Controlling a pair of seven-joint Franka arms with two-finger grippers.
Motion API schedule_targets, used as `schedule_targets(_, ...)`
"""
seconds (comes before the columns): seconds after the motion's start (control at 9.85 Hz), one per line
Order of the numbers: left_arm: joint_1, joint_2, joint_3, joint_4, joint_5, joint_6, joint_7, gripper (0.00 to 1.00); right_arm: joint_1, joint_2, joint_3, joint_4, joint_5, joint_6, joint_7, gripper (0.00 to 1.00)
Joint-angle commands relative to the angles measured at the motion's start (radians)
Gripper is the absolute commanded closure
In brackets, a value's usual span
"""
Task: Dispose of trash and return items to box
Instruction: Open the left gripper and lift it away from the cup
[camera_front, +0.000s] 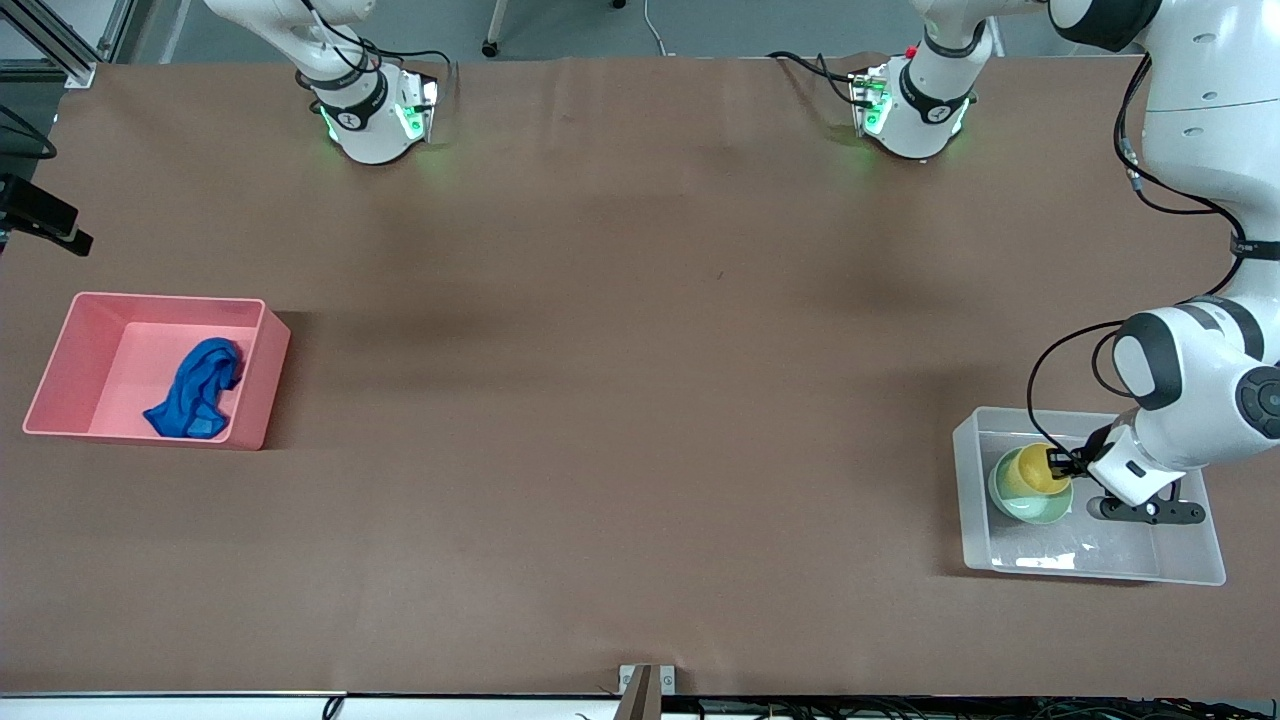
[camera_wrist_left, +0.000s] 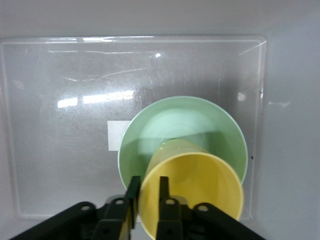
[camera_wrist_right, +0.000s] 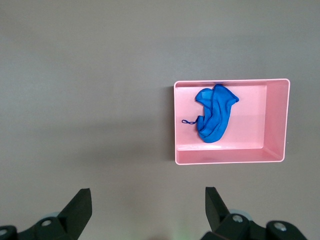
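The yellow cup stands tilted inside the mint-green bowl, which lies in the clear plastic tub at the left arm's end of the table. My left gripper is down in the tub, just opening around the cup's rim, one finger inside and one outside. The left wrist view shows the gripper, cup, bowl and tub bottom. The blue cloth lies in the pink bin. My right gripper is open and empty, high over bare table, at the left edge of the front view.
The pink bin with the cloth stands at the right arm's end of the table. A white square label shows on the tub's bottom beside the bowl. Both arm bases stand along the table edge farthest from the front camera.
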Motion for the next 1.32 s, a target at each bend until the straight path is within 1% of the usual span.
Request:
schedule_targets(0.0, -0.015, -0.046, 0.009, -0.006, -0.021, -0.026, -0.012, 0.00, -0.005, -0.015, 0.004, -0.014, -0.006, 0.004, -0.010, 0.00)
schedule_targets(0.1, -0.019, -0.101, 0.004, -0.008, -0.016, -0.041, -0.004, 0.00, -0.010, -0.012, 0.004, -0.011, 0.009, 0.007, -0.015, 0.00)
schedule_targets(0.3, -0.045, -0.229, -0.010, -0.017, -0.010, -0.119, -0.025, 0.00, -0.010, -0.001, -0.001, -0.010, -0.011, 0.009, -0.021, 0.00)
schedule_targets(0.41, -0.047, -0.302, -0.023, -0.019, -0.010, -0.212, -0.029, 0.00, -0.010, -0.001, -0.001, -0.014, -0.006, 0.071, -0.021, 0.00)
schedule_targets(0.51, -0.047, -0.370, -0.030, -0.017, -0.008, -0.304, -0.035, 0.00, -0.019, -0.001, -0.001, -0.023, -0.005, 0.105, -0.022, 0.00)
schedule_targets(0.61, -0.050, -0.446, -0.039, -0.038, -0.008, -0.393, -0.074, 0.00, -0.017, -0.003, -0.001, -0.024, -0.005, 0.101, -0.021, 0.00)
schedule_targets(0.71, -0.068, -0.525, -0.045, -0.087, 0.004, -0.400, -0.140, 0.00, -0.017, -0.004, 0.001, -0.022, -0.005, 0.075, -0.021, 0.00)
schedule_targets(0.81, -0.077, -0.598, -0.056, -0.130, 0.051, -0.408, -0.198, 0.00, -0.017, -0.004, 0.001, -0.020, -0.005, 0.061, -0.016, 0.00)
schedule_targets(0.91, -0.076, -0.675, -0.071, -0.194, 0.059, -0.411, -0.219, 0.00, -0.016, -0.004, 0.001, -0.020, -0.005, 0.056, -0.015, 0.00)
schedule_targets(1.02, -0.078, -0.717, -0.073, -0.221, 0.059, -0.441, -0.220, 0.00, -0.017, -0.004, 0.001, -0.020, -0.005, 0.056, -0.015, 0.00)
schedule_targets(1.12, -0.079, -0.723, -0.071, -0.186, 0.058, -0.481, -0.208, 0.00, -0.019, -0.004, 0.001, -0.020, -0.005, 0.056, -0.018, 0.00)
schedule_targets(1.22, -0.084, -0.696, -0.068, -0.102, 0.053, -0.516, -0.213, 0.00, -0.019, -0.004, 0.001, -0.020, -0.005, 0.056, -0.018, 0.00)
